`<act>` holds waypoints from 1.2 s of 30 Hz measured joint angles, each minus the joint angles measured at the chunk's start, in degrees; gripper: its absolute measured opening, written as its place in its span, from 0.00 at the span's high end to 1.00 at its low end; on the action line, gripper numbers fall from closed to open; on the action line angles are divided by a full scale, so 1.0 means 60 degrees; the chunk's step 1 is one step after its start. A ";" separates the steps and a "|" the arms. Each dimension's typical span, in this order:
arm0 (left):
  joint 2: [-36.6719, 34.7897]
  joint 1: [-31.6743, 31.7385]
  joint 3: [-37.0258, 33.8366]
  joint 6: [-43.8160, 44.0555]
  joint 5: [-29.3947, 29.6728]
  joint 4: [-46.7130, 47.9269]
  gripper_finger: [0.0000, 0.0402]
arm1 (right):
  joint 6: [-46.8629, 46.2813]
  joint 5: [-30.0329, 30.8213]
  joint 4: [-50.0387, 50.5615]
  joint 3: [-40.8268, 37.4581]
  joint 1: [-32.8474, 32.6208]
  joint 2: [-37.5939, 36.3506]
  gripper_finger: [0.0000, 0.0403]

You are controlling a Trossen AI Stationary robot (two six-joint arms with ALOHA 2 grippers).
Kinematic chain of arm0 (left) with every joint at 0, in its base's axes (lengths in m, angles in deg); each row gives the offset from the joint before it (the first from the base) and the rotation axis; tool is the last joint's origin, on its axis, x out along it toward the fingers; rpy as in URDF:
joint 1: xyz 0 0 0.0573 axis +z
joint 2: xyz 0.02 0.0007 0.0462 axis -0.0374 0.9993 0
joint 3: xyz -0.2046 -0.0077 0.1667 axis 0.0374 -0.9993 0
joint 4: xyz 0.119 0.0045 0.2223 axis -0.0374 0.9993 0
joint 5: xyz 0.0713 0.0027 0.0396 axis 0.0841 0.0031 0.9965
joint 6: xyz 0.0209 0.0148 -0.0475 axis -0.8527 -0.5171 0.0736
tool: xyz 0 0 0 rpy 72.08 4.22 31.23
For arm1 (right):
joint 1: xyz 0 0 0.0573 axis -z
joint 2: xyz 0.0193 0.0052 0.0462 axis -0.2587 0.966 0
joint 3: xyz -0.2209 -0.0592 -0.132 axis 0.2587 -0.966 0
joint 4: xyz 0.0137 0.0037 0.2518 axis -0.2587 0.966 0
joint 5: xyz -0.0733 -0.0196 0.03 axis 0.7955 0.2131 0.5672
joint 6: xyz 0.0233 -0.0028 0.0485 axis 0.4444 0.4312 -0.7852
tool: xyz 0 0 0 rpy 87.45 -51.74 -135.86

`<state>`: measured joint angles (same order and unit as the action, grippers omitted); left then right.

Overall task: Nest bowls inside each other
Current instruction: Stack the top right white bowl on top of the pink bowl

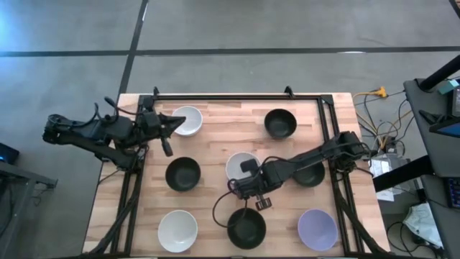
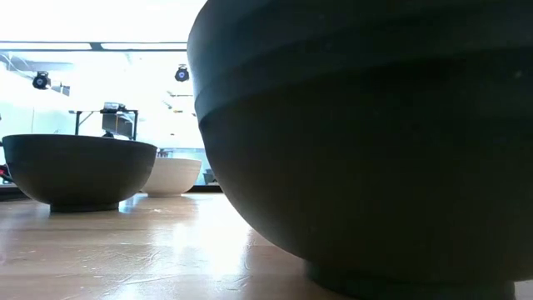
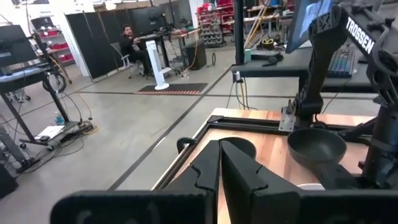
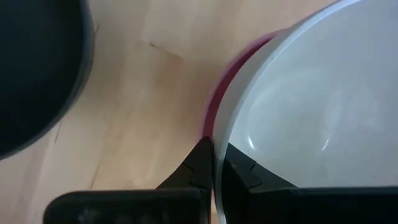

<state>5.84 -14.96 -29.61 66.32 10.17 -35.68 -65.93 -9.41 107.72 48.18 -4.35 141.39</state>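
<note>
While the left gripper (image 1: 171, 128) is resting closed beside a white bowl (image 1: 188, 119), the right gripper (image 4: 214, 163) is pinching the rim of a white-in-pink bowl stack (image 4: 311, 106).

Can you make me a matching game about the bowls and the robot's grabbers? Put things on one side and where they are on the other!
Things:
1. lavender bowl
2. pink bowl
3. left end effector
4. right end effector

Places or states:
A. clamped on the nested white bowl's rim
B. has a white bowl sitting inside it
C. alone in a table corner on the right arm's side
D. shut and empty, beside another white bowl

Pairs: 1-C, 2-B, 3-D, 4-A
</note>
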 joint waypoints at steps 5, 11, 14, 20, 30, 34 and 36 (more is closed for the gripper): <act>-0.0106 0.0000 0.0000 0.0000 0.0022 -0.0010 1.00 | 0.0007 0.0260 0.0000 -0.0008 -0.0089 0.0182 0.98; -0.0211 0.0000 0.0004 0.0000 0.0031 0.0007 1.00 | 0.0051 0.0264 -0.0005 -0.0009 -0.0089 0.0419 0.98; -0.0206 0.0000 0.0004 0.0000 0.0030 0.0018 1.00 | 0.0073 0.0301 0.0090 -0.0007 -0.0089 0.0521 0.98; -0.0223 0.0000 0.0007 0.0004 0.0030 0.0012 1.00 | 0.0062 0.0390 0.0053 0.0004 -0.0089 0.0636 0.98; -0.0194 0.0000 0.0015 0.0007 0.0027 0.0009 1.00 | -0.0264 0.0122 0.0010 0.0007 -0.0079 0.0571 0.85; -0.0186 0.0000 0.0015 0.0007 0.0023 0.0006 1.00 | -0.0528 0.0099 0.0029 0.0011 -0.0085 0.0558 0.77; -0.0201 0.0000 0.0015 0.0007 0.0016 0.0019 1.00 | -0.0532 0.0084 0.0073 0.0011 -0.0085 0.0518 0.74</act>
<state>4.63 -14.96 -29.53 66.36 10.26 -35.56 -69.12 -8.91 108.16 48.24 -4.86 144.50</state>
